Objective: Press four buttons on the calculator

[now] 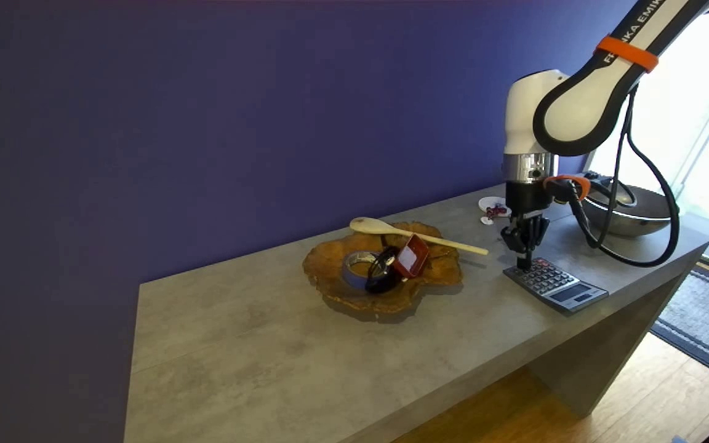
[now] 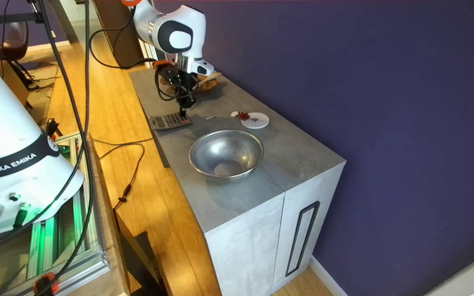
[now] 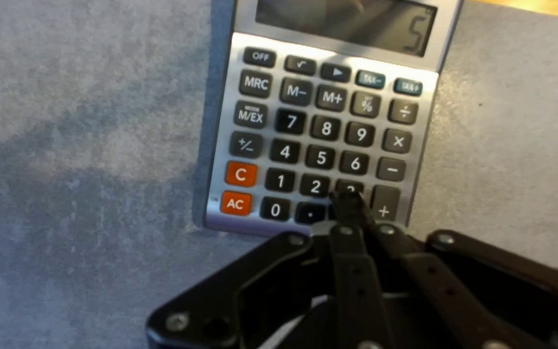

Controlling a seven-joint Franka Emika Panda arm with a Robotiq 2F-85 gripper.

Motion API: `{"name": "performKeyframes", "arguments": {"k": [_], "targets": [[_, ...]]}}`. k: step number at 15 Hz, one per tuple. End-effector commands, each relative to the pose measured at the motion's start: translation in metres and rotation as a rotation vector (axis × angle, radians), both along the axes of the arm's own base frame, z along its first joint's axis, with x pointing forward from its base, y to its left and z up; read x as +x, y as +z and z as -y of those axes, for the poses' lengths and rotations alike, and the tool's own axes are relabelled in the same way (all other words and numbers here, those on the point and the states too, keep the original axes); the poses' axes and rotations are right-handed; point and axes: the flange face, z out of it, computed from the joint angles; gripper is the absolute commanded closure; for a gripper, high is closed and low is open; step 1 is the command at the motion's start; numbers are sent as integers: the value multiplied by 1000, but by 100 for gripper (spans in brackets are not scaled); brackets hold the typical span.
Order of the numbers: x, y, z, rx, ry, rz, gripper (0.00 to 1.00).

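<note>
The calculator [image 3: 303, 138] fills the upper middle of the wrist view, its screen [image 3: 347, 22] reading what looks like 5. It is silver with dark keys and orange C and AC keys. It lies flat near the table edge in both exterior views [image 1: 570, 294] [image 2: 163, 123]. My gripper [image 3: 348, 196] is shut with nothing between its fingertips. The tips cover the lower part of the 3 key [image 3: 349, 186] and hide the key below it. Whether they touch or press a key I cannot tell. The gripper points down over the keypad in both exterior views [image 1: 524, 261] [image 2: 183, 112].
A wooden tray [image 1: 330, 286] holds a blue tape roll [image 1: 353, 277], a red box [image 1: 413, 255] and a wooden spoon [image 1: 416, 232]. A metal bowl [image 2: 226, 154] stands on the grey table [image 2: 237, 201]. A white disc [image 2: 255, 120] with small red items lies towards the wall.
</note>
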Motion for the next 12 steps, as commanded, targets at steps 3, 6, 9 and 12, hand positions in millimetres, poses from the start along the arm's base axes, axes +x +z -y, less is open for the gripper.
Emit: {"name": "performKeyframes", "arguments": {"k": [3, 6, 9, 12], "targets": [[4, -11, -5, -12, 4, -10, 100], [5, -14, -4, -14, 0, -14, 100], [5, -19, -4, -5, -13, -9, 100], [3, -25, -4, 4, -35, -6, 100]]}}
